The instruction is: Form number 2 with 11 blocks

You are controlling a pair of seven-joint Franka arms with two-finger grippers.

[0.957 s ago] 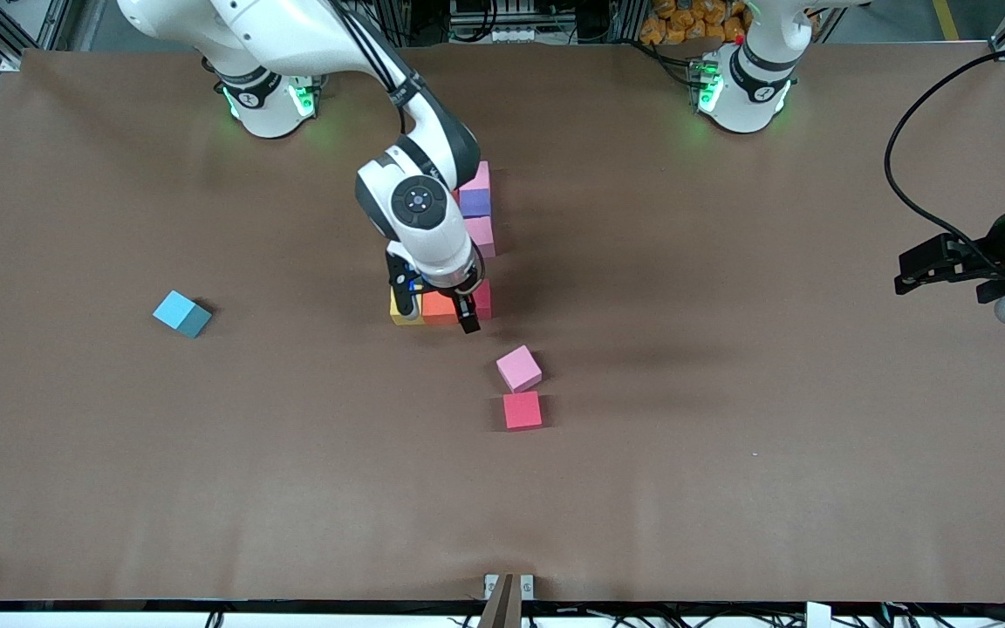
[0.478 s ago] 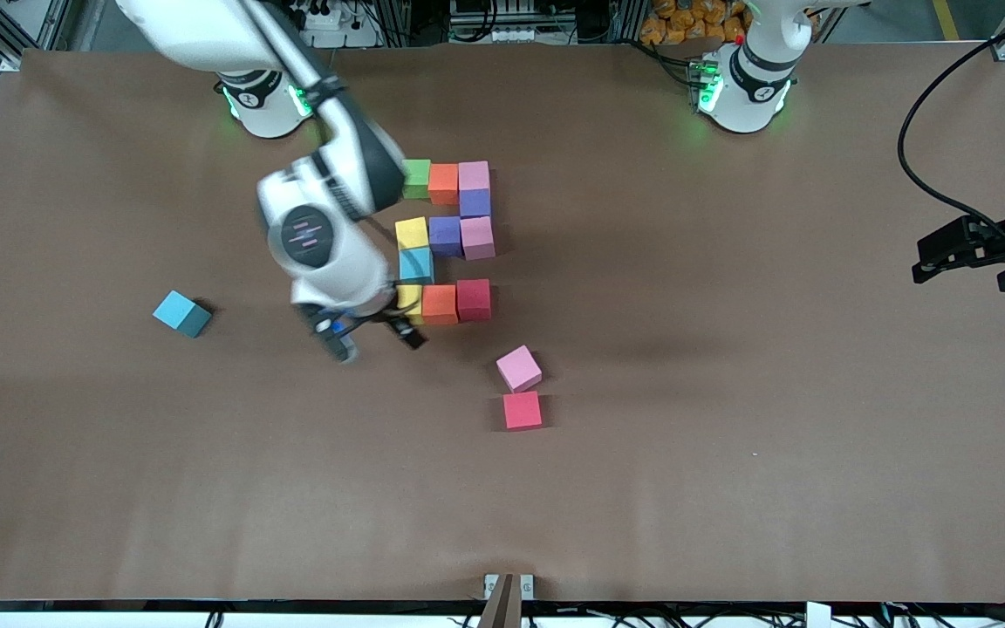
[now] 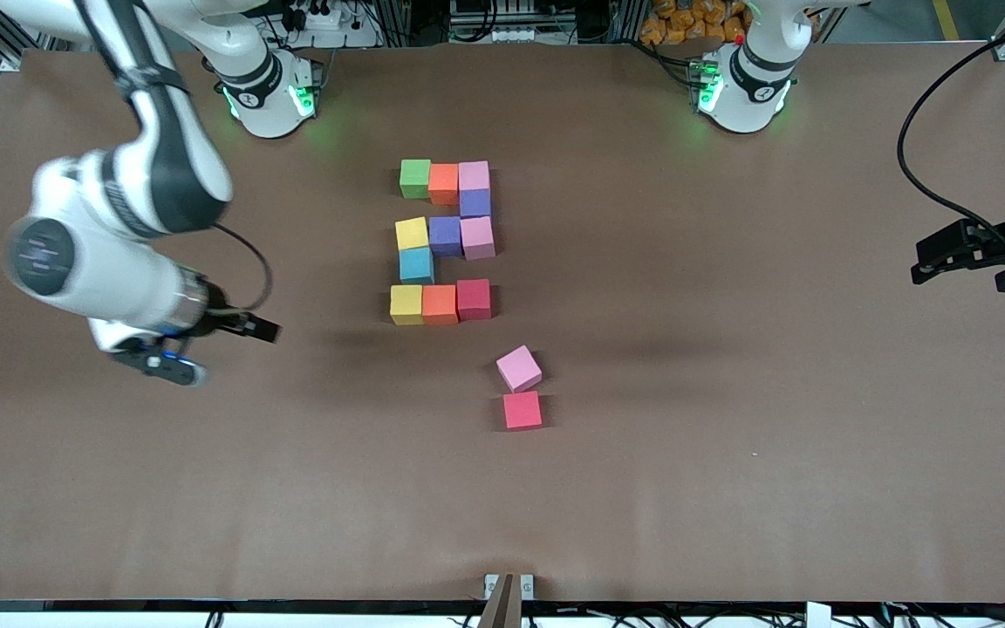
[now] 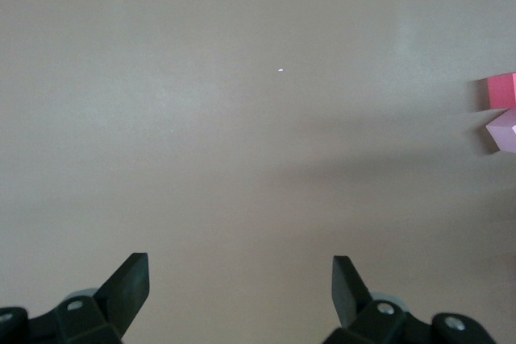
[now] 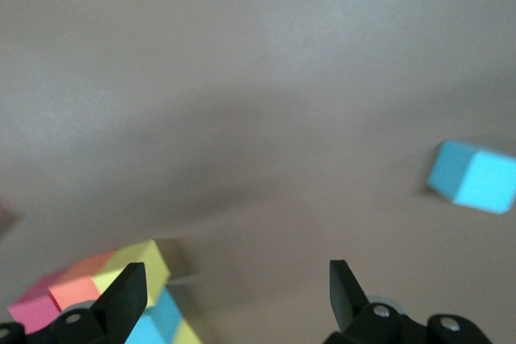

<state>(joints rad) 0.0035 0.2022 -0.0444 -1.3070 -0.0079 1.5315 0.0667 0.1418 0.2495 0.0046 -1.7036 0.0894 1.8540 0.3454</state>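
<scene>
The number 2 [image 3: 443, 235] lies mid-table, built of several blocks: a green block [image 3: 415, 178] in its top row, a yellow block [image 3: 406, 304], an orange block [image 3: 439, 304] and a red block [image 3: 474, 299] in its bottom row. My right gripper [image 3: 222, 351] hangs open and empty over the table toward the right arm's end. Its wrist view shows the open right gripper [image 5: 238, 279], the bottom row's yellow block [image 5: 133, 267] and a loose light blue block [image 5: 472, 176]. My left gripper [image 3: 926, 262] waits open at the left arm's end; its wrist view shows the left gripper [image 4: 240, 271] over bare table.
A loose pink block [image 3: 519, 367] and a loose red block [image 3: 522, 410] lie nearer the front camera than the number 2; the red block [image 4: 501, 90] and the pink block [image 4: 504, 130] also show in the left wrist view. A black cable [image 3: 921, 174] loops over the left arm's end.
My right arm has swung away from the digit's bottom row toward the right arm's end of the table, uncovering the whole figure and now hiding the loose light blue block. The left arm has hardly moved.
</scene>
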